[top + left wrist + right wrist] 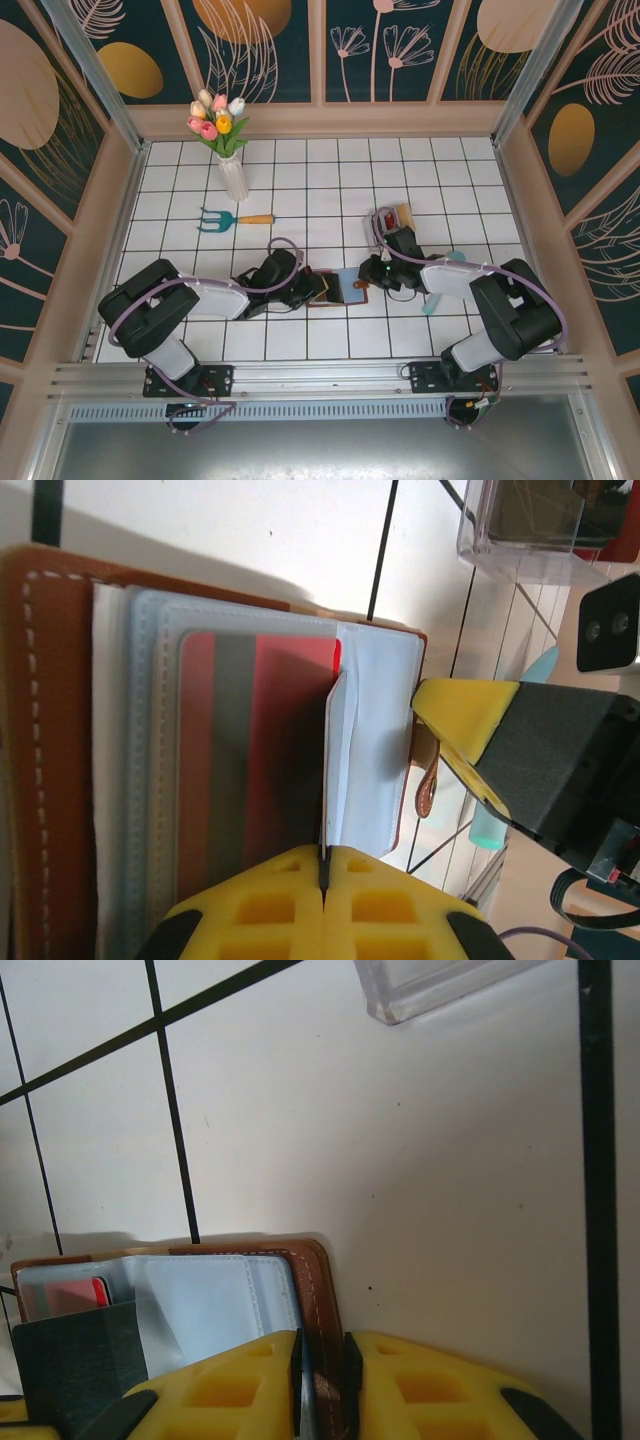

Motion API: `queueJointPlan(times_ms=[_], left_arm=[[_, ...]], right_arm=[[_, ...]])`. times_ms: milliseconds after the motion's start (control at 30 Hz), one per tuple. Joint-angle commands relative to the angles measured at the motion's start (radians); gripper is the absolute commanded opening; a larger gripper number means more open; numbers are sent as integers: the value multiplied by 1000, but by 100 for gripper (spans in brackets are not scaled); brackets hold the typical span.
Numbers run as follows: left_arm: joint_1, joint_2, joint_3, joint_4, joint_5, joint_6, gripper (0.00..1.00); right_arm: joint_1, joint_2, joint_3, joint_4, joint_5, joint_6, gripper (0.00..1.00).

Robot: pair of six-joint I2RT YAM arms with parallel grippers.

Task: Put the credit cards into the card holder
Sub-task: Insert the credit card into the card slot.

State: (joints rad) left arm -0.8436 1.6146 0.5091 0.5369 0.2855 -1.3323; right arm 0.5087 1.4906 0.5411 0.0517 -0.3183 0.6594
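Note:
The brown leather card holder (340,290) lies open on the tiles between both grippers. In the left wrist view its leather cover (40,730) frames clear sleeves, and a red card (270,740) sits inside one sleeve. My left gripper (325,865) is shut on the edge of a thin pale sleeve leaf that stands upright. The snap tab (428,790) hangs at the holder's right side. My right gripper (322,1380) is shut on the stitched leather edge (315,1280); the red card (98,1290) peeks at the left. More cards stand in the clear rack (392,217).
The clear plastic rack (530,520) stands just behind the holder. A teal object (432,300) lies by the right arm. A teal hand fork (232,219) and a white vase of tulips (232,170) stand farther back left. Walls close in the tiled floor.

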Motion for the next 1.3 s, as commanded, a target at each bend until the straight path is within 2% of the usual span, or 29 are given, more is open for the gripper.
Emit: queueJointPlan(times_ms=[0, 167, 400, 700, 800, 1000, 1267], left_arm=[[-4, 30, 27, -25, -16, -16, 1], [-5, 93, 53, 55, 15, -29, 1], [-3, 144, 116, -17, 48, 54, 4], [-5, 165, 139, -18, 75, 72, 8], [-6, 168, 166, -58, 71, 101, 10], [-5, 137, 177, -160, 21, 150, 22], [-6, 106, 177, -197, -6, 178, 22]], right_arm=[[19, 53, -21, -26, 60, -22, 22], [21, 58, -26, -23, 62, -23, 22], [21, 57, -38, -15, 61, -17, 22], [21, 54, -42, -12, 59, -15, 22], [21, 55, -43, -12, 58, -15, 22], [21, 47, -36, -28, 69, -18, 22], [21, 47, -34, -28, 68, -18, 22]])
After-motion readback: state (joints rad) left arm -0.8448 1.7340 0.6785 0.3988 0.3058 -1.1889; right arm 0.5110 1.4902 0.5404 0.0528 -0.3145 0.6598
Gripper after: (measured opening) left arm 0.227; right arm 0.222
